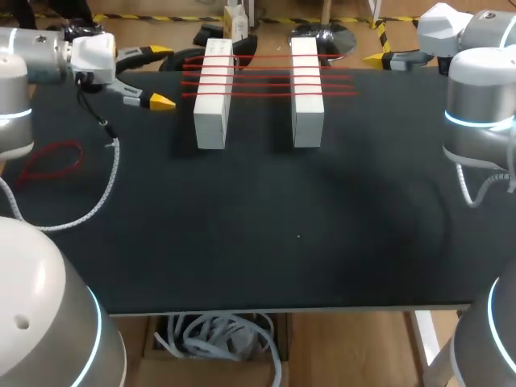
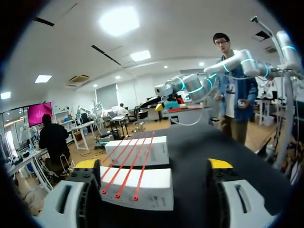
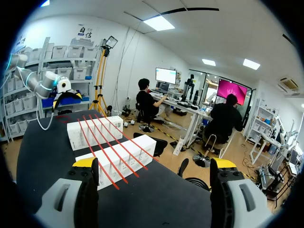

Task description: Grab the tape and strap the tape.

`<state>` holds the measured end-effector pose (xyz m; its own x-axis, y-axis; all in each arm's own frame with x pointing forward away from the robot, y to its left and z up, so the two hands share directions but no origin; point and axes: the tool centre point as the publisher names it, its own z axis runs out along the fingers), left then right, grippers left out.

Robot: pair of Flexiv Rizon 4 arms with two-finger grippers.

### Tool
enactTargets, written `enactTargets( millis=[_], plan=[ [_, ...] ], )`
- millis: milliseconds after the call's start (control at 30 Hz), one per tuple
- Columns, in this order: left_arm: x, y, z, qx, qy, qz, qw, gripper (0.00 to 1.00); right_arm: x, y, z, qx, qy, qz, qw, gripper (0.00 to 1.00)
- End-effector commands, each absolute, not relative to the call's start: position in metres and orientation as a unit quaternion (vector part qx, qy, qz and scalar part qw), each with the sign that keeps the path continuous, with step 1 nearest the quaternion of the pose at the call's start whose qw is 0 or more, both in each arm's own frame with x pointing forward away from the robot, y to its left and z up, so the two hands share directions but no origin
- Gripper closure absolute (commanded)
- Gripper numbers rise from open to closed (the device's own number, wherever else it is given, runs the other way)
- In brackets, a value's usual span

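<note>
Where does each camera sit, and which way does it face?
Head: above and behind, looking down on the table; left arm and right arm at its sides.
Left wrist: on the left arm, facing past the open left tool toward the white blocks.
Right wrist: on the right arm, facing past the open right tool at them from the opposite side.
Shared: all three show the white blocks.

Black table (image 1: 266,258) bore two white blocks near its far edge: left block (image 1: 211,121), right block (image 1: 307,121), parallel, apart.

You've got two white blocks (image 1: 212,97), five red strips (image 1: 266,76) across them, one loose red loop (image 1: 52,161).
</note>
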<state>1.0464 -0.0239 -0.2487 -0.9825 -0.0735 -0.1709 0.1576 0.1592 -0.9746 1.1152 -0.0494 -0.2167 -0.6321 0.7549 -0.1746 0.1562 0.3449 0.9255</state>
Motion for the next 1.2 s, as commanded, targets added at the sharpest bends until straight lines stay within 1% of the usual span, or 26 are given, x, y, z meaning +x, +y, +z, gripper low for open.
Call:
enactTargets(
  millis=[33,67,100,200,233,267,367,400,433,467,533,600,700,733,800,833,867,1000,1033,1133,1167,1200],
  plan=[
    [1.058,-0.024,-0.262,0.066,0.753,-0.653,0.044,0.84,1.115,-0.05,-0.217,0.3,0.76,0.488,0.307,0.0],
    [1.059,-0.025,-0.263,0.066,0.753,-0.653,0.042,0.87,1.115,-0.05,-0.217,0.3,0.76,0.488,0.307,0.0],
    [1.06,-0.025,-0.266,0.065,0.753,-0.654,0.04,0.88,1.115,-0.05,-0.217,0.3,0.76,0.488,0.307,0.0],
    [1.063,-0.027,-0.271,0.065,0.752,-0.655,0.036,0.85,1.115,-0.05,-0.217,0.3,0.76,0.488,0.307,0.0],
    [1.064,-0.028,-0.273,0.065,0.751,-0.656,0.035,0.84,1.115,-0.05,-0.217,0.3,0.76,0.488,0.307,0.0],
    [1.065,-0.029,-0.275,0.065,0.75,-0.657,0.034,0.78,1.115,-0.05,-0.217,0.3,0.76,0.488,0.307,0.0],
    [1.068,-0.031,-0.282,0.065,0.749,-0.659,0.03,0.84,1.115,-0.05,-0.217,0.3,0.76,0.488,0.307,0.0],
    [1.069,-0.031,-0.285,0.065,0.748,-0.66,0.03,0.91,1.115,-0.05,-0.217,0.3,0.76,0.488,0.307,0.0],
    [1.069,-0.031,-0.286,0.064,0.748,-0.66,0.03,0.95,1.115,-0.05,-0.217,0.3,0.76,0.488,0.307,0.0],
    [1.07,-0.032,-0.288,0.064,0.748,-0.66,0.029,0.94,1.115,-0.05,-0.217,0.3,0.76,0.488,0.307,0.0],
    [1.072,-0.032,-0.291,0.062,0.748,-0.66,0.029,0.88,1.115,-0.05,-0.217,0.3,0.76,0.488,0.307,0.0],
    [1.073,-0.033,-0.292,0.062,0.748,-0.66,0.029,0.89,1.115,-0.05,-0.217,0.3,0.76,0.488,0.307,0.0],
    [1.074,-0.035,-0.294,0.062,0.747,-0.661,0.026,0.81,1.115,-0.05,-0.217,0.3,0.76,0.488,0.307,0.0],
    [1.074,-0.036,-0.295,0.062,0.747,-0.662,0.025,0.8,1.115,-0.05,-0.217,0.3,0.76,0.488,0.307,0.0],
    [1.074,-0.036,-0.296,0.063,0.747,-0.662,0.025,0.8,1.115,-0.05,-0.217,0.3,0.76,0.488,0.307,0.0],
    [1.074,-0.036,-0.296,0.062,0.746,-0.662,0.024,0.84,1.115,-0.05,-0.217,0.3,0.76,0.488,0.307,0.0],
    [1.074,-0.037,-0.296,0.061,0.746,-0.663,0.024,0.85,1.115,-0.05,-0.217,0.3,0.76,0.488,0.307,0.0],
    [1.074,-0.037,-0.297,0.059,0.746,-0.663,0.023,0.84,1.115,-0.05,-0.217,0.3,0.76,0.488,0.307,0.0],
    [1.074,-0.037,-0.297,0.059,0.746,-0.663,0.023,0.81,1.115,-0.05,-0.217,0.3,0.76,0.488,0.307,0.0],
    [1.075,-0.038,-0.298,0.057,0.746,-0.663,0.023,0.8,1.115,-0.05,-0.217,0.3,0.76,0.488,0.307,0.0],
    [1.075,-0.038,-0.298,0.057,0.746,-0.663,0.023,0.78,1.115,-0.05,-0.217,0.3,0.76,0.488,0.307,0.0],
    [1.076,-0.038,-0.299,0.057,0.746,-0.663,0.024,0.79,1.115,-0.05,-0.217,0.3,0.76,0.488,0.307,0.0]
  ],
)
